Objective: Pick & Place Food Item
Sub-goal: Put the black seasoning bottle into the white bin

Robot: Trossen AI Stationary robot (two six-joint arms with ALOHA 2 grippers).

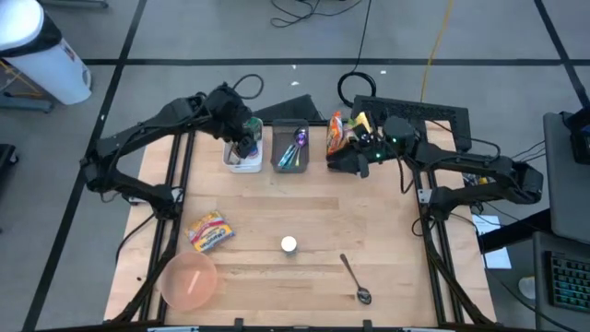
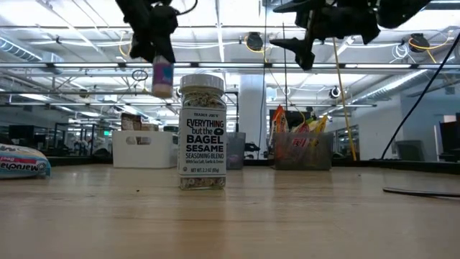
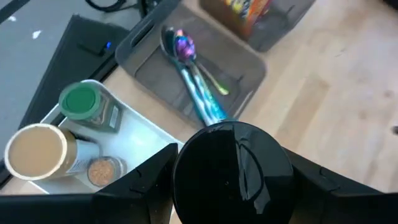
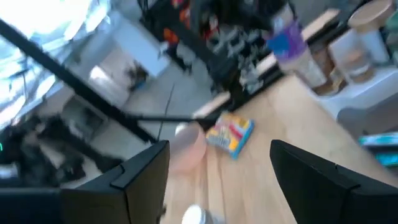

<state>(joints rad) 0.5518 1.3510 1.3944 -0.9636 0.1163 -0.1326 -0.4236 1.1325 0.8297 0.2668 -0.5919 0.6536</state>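
My left gripper (image 1: 244,140) is shut on a small jar with a black lid (image 3: 231,163) and a purple label (image 2: 162,76), up in the air over the white bin (image 1: 241,159) at the table's far side. The bin holds a green-lidded jar (image 3: 82,101), a tan-lidded jar (image 3: 36,151) and a smaller jar. My right gripper (image 1: 355,159) is open and empty, in the air by the snack bin (image 1: 337,135). A bagel seasoning jar (image 2: 202,132) stands upright on the table's middle. My left gripper pinches the jar's top end between its two fingers (image 3: 146,180), one on either side just by the black lid. The fingers come from above. The jar hangs below them (image 2: 162,79), about upright and clear of the bin and table.
A grey tray (image 1: 291,146) with coloured spoons sits between the white bin and the snack bin. Nearer the front lie a snack packet (image 1: 210,231), a pink bowl (image 1: 189,279) and a metal spoon (image 1: 354,278).
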